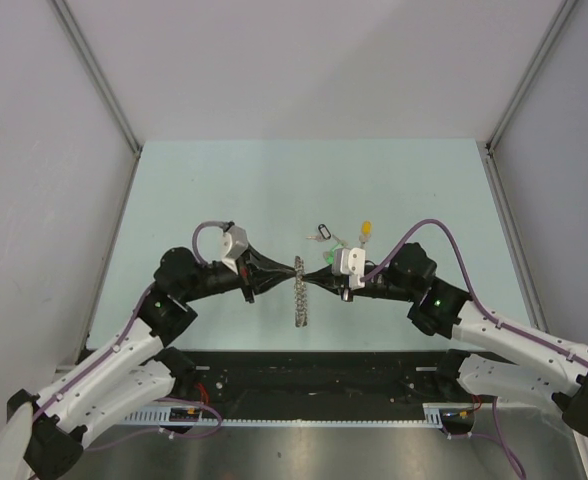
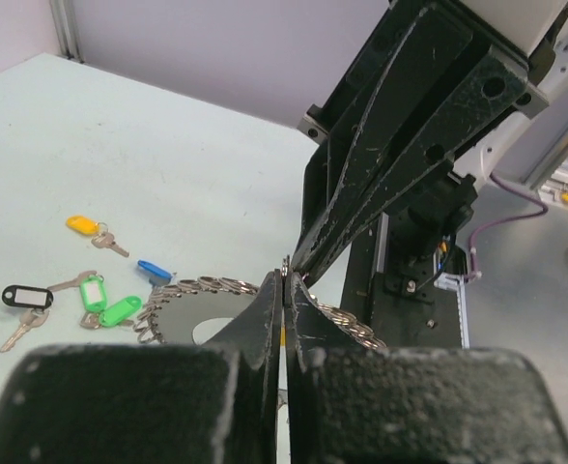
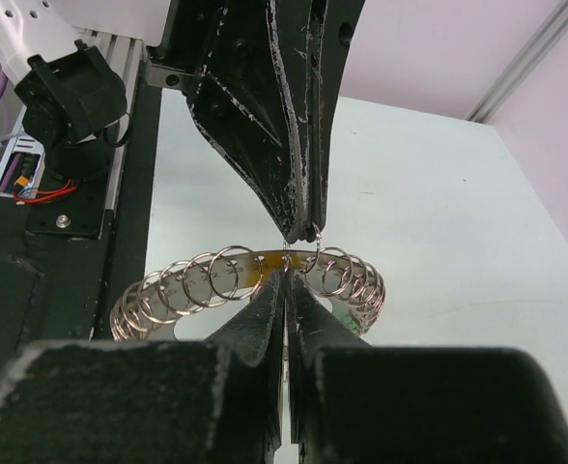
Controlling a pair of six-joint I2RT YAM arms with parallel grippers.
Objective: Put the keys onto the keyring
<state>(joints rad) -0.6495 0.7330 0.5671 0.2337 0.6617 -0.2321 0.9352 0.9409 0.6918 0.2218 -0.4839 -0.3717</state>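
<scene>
The keyring [image 1: 300, 292] is a large silver ring rimmed with many small split rings, held up on edge between both grippers above the table. My left gripper [image 1: 287, 276] is shut on its rim from the left, also in the left wrist view [image 2: 286, 280]. My right gripper [image 1: 315, 278] is shut on the rim from the right, also in the right wrist view [image 3: 286, 276]. The ring shows in both wrist views [image 2: 207, 285] [image 3: 216, 275]. The keys lie on the table behind: black [image 2: 25, 295], green [image 2: 120, 309], blue [image 2: 154, 271], yellow [image 2: 83, 225].
The keys cluster just behind the right gripper in the top view: black [image 1: 323, 232], yellow [image 1: 365, 228]. The pale green table [image 1: 224, 190] is walled by grey panels on three sides. A black rail with cables [image 1: 304, 400] runs along the near edge.
</scene>
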